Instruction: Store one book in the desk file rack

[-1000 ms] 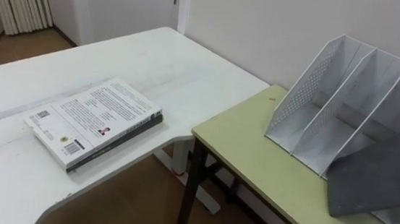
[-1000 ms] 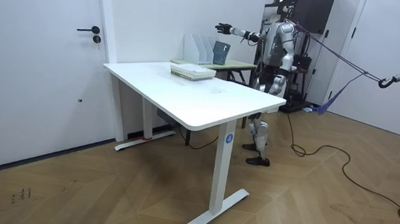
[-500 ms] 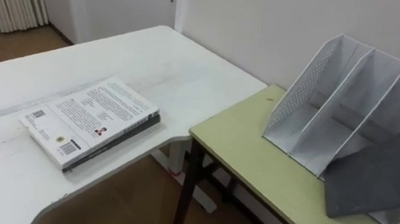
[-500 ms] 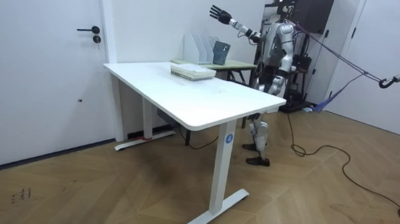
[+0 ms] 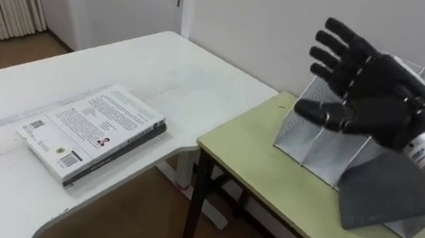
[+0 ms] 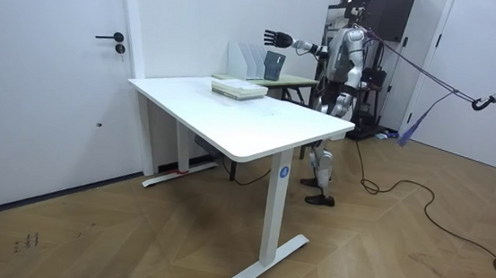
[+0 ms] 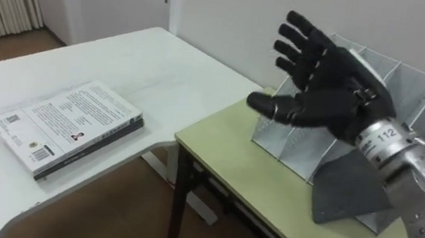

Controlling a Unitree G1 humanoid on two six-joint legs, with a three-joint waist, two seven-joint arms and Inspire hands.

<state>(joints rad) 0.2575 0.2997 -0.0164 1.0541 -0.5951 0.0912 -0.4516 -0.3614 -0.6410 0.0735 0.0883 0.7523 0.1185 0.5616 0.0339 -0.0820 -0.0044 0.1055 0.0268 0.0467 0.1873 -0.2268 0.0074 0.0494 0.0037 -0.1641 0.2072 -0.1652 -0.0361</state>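
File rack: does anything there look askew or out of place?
Yes: a dark grey book slumps tilted across the file rack's right-end slot instead of standing upright. The right hand hovers open in front of the rack, holding nothing.

file rack (image 5: 307,143) largely hidden behind the right hand (image 5: 383,103), its right end cut off — the forearm too

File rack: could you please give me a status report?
Right hand open, empty, raised before the file rack. Dark grey book leans in its right-end slot. Stacked books lie on white desk. Nothing in the way seen.
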